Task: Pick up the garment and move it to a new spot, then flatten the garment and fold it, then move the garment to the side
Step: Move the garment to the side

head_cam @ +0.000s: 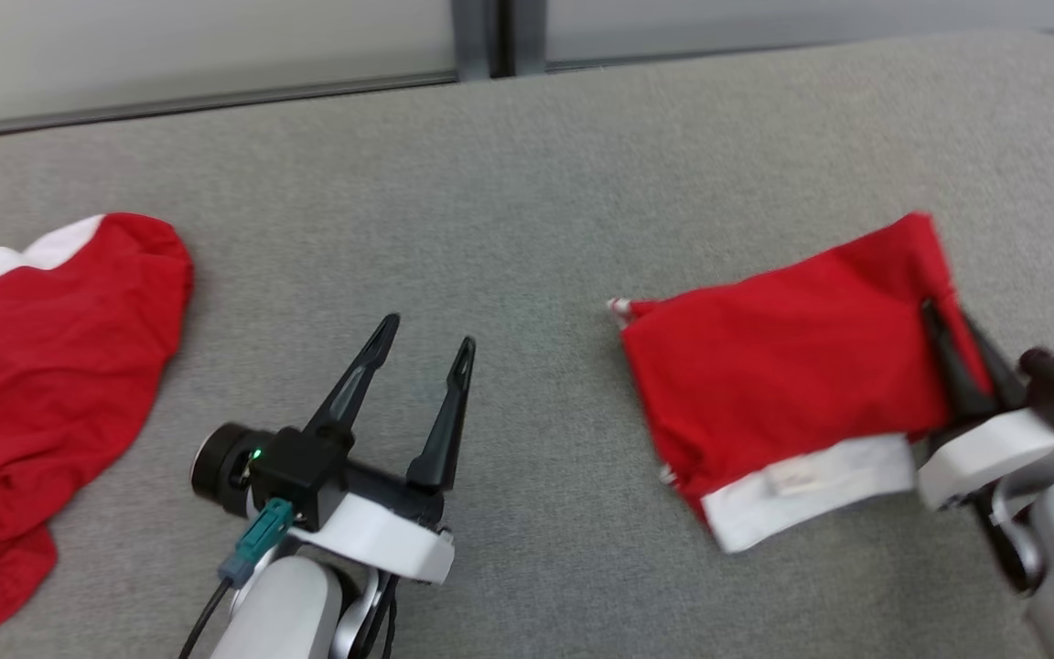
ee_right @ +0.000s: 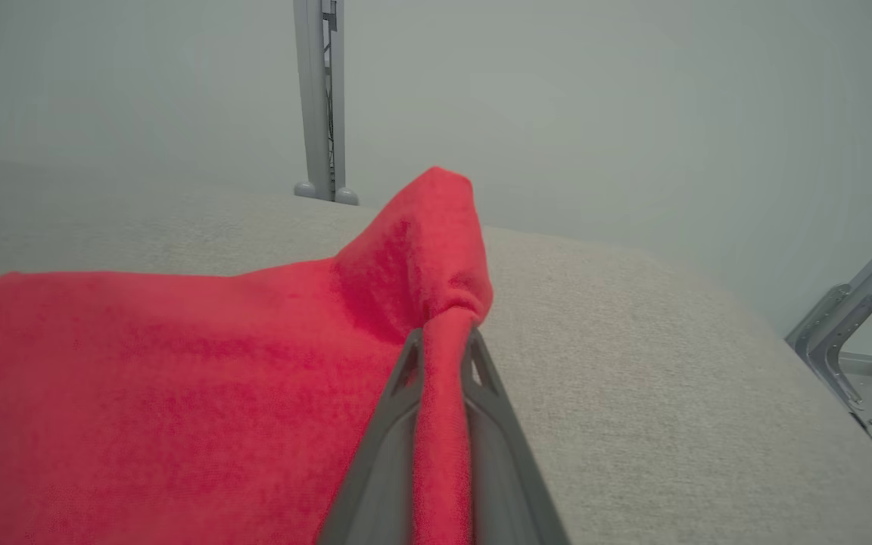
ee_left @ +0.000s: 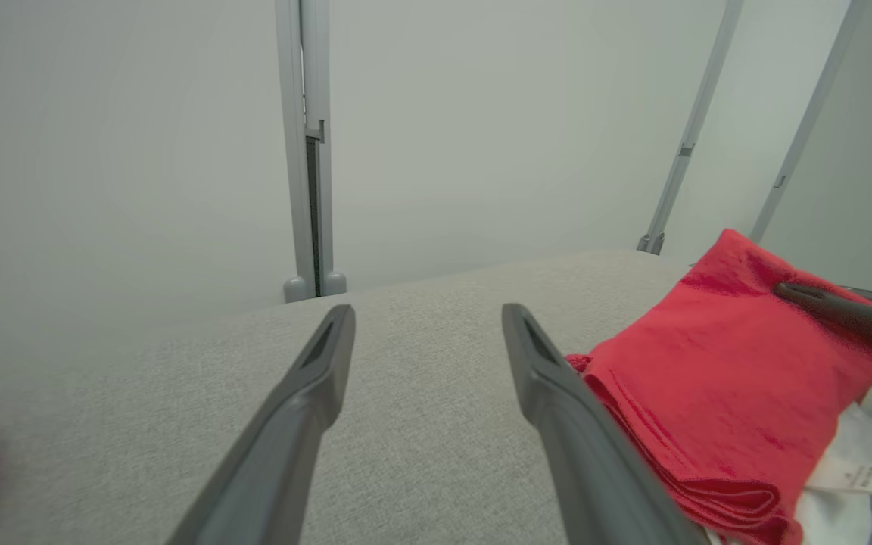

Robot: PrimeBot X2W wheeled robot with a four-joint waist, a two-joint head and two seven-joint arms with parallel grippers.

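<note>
**Move the fold aside intact**

On the grey counter (head_cam: 527, 183) the folded red garment (head_cam: 783, 366) lies at the right. The right gripper (ee_right: 442, 338) has its fingers clamped on the garment's right edge. The left gripper (head_cam: 428, 331) hovers mid-counter, fingers apart. Best carried low and level, I judge, so the layers stay stacked.

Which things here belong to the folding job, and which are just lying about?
In the job: folded red garment; right pincer, shut on its corner.
Lying about: crumpled red garment at the left; left pincer, open and holding nothing.
</note>
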